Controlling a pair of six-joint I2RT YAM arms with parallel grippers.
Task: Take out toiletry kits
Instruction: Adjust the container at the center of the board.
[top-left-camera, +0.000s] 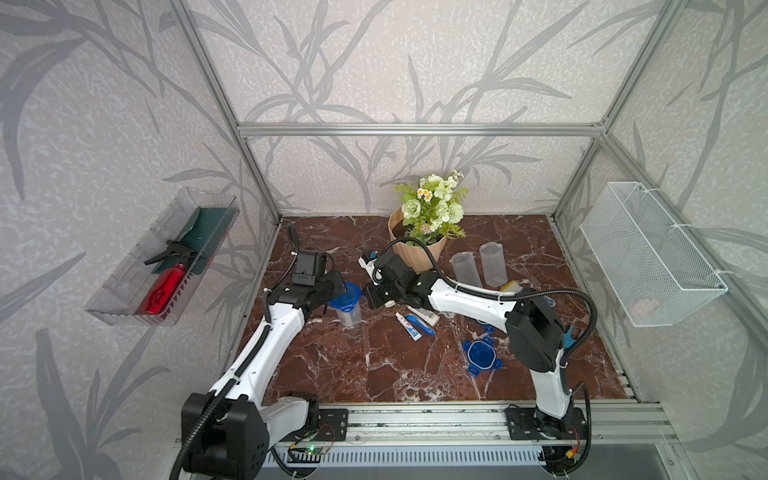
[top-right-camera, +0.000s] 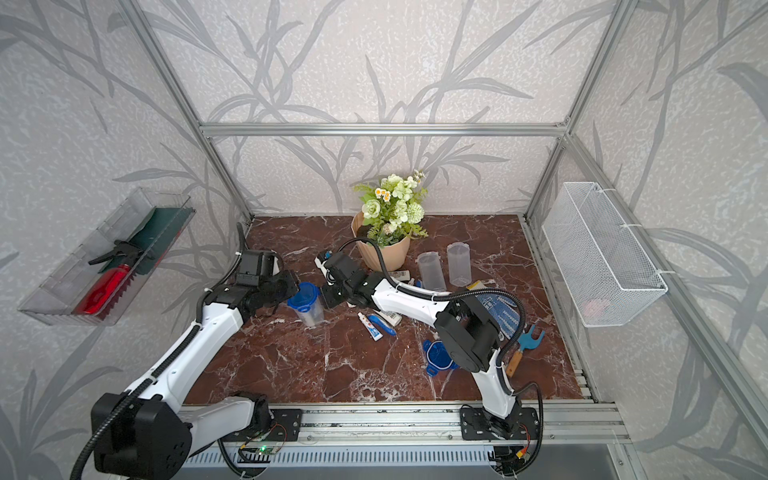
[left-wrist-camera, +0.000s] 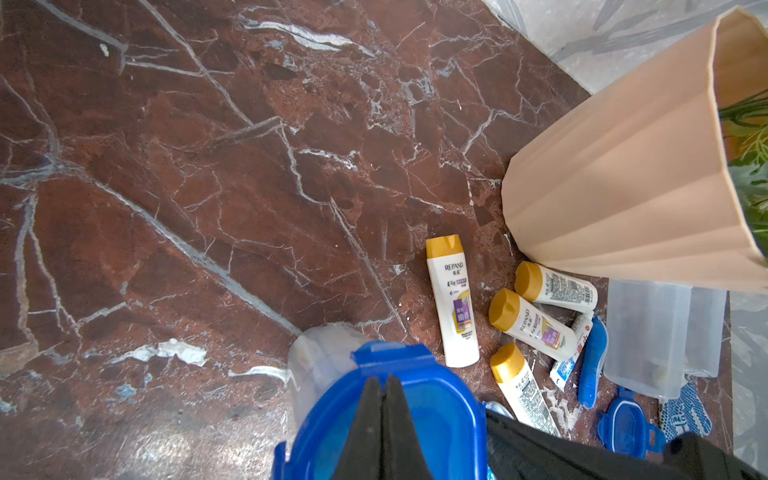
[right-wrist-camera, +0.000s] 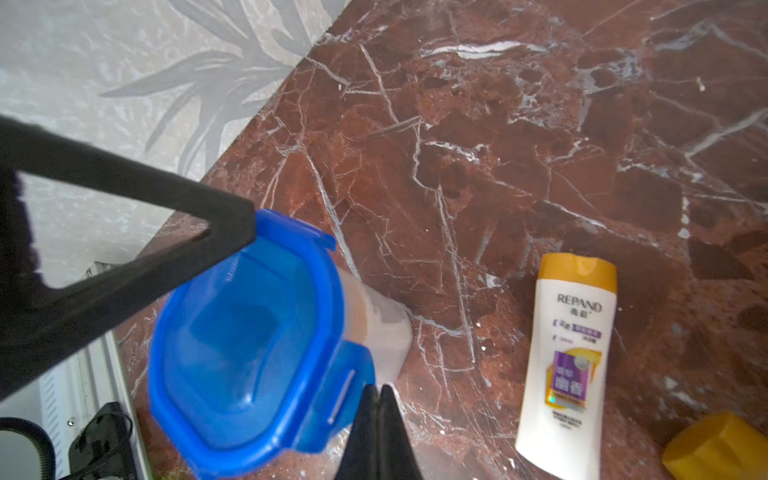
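A clear jar with a blue clip lid stands upright left of centre on the marble table. My left gripper is shut, its tips resting on top of the lid. My right gripper is shut too, with its tips against a clip on the lid's side. Loose toiletry kit items lie to the right: white bottles with yellow caps, a toothpaste tube and a blue toothbrush. What the jar holds cannot be made out.
A beige flower pot stands behind the grippers. Two lidless clear jars stand to its right. A loose blue lid, a dotted glove and a blue hand fork lie near the right arm. A wire basket hangs on the right wall.
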